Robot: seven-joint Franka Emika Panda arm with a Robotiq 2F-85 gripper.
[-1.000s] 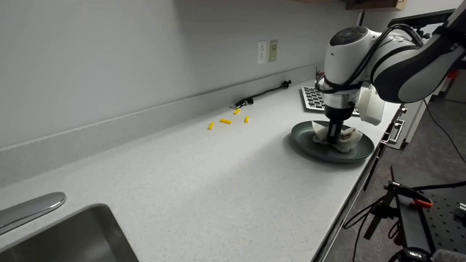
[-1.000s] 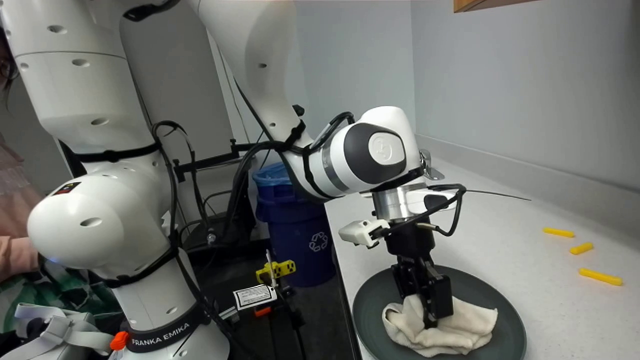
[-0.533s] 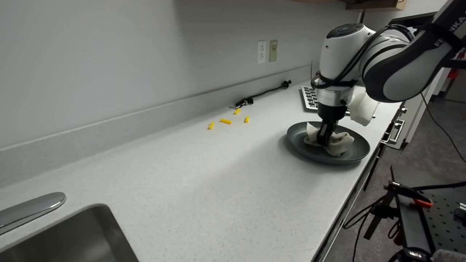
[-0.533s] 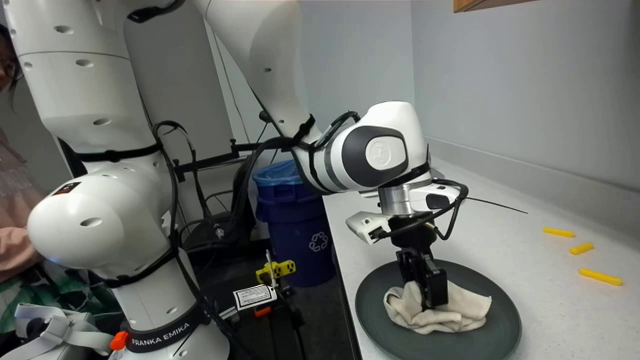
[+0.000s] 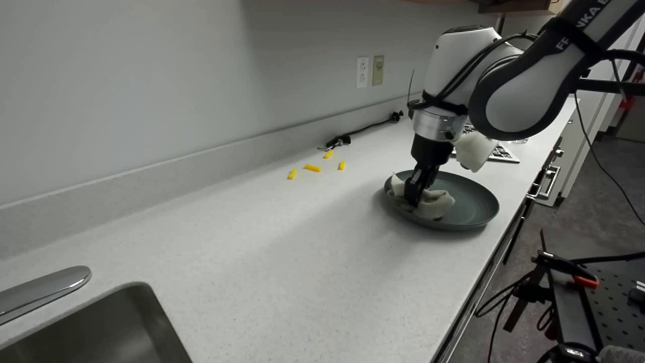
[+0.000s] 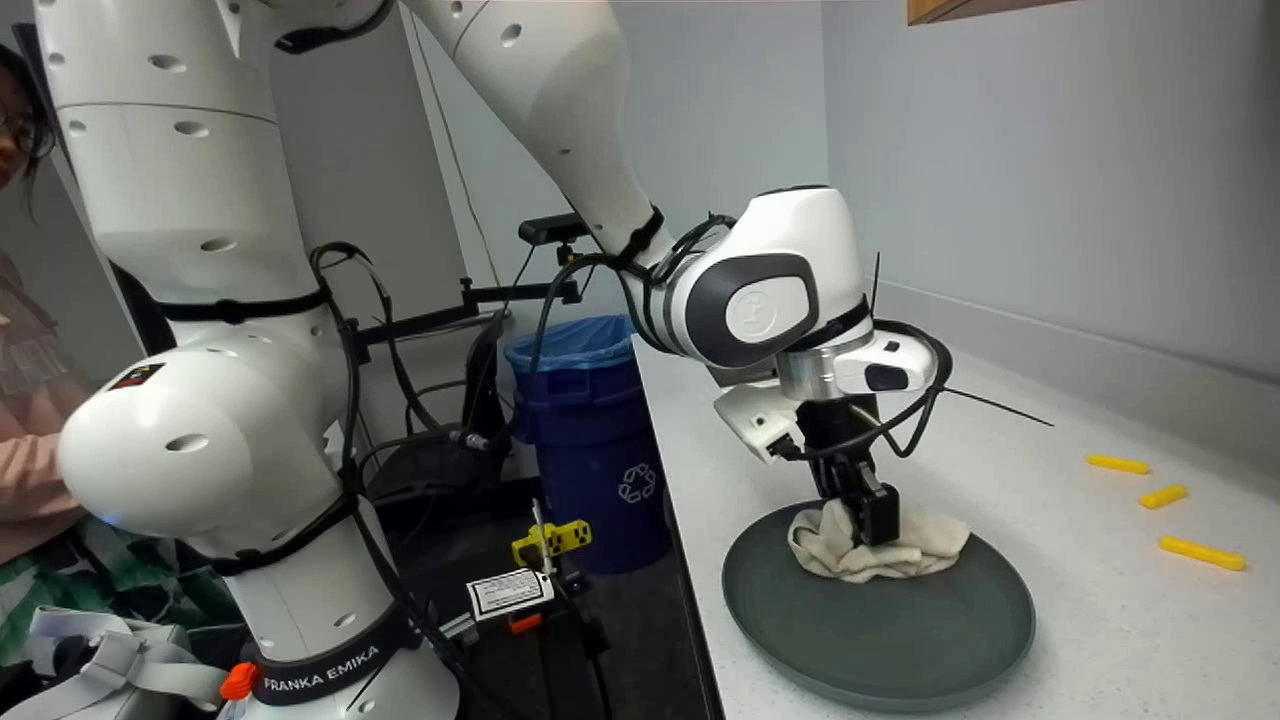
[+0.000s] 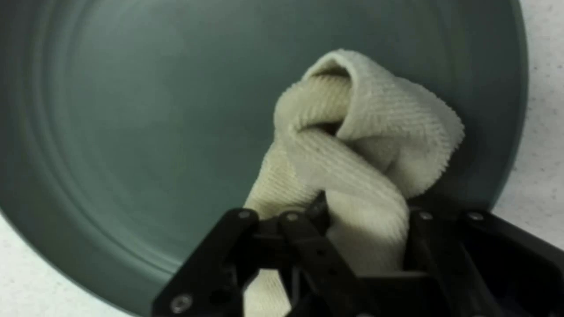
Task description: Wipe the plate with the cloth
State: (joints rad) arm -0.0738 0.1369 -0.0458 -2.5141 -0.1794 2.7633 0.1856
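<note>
The arm [image 6: 570,90] is glossy white, all bulbous, rounded segments; shallow oval recesses [image 6: 187,442] dot it, and a fine dark seam [image 6: 165,108] circles one upper segment; a small dark label [image 6: 137,376] with a red mark sits on the large lower joint [image 6: 215,490]; black straps [image 6: 235,310] hold black cables [image 6: 350,400] close; the base band [image 6: 335,668] is black, lettered FRANKA EMIKA in white; a dark grey cap [image 6: 705,300] frames a pale disc [image 6: 757,310]; the collar [image 6: 812,374] is silvery; the pincer [image 7: 365,215] is black and angular, its links [image 7: 202,268] studded with round metallic screws [image 7: 181,303].
</note>
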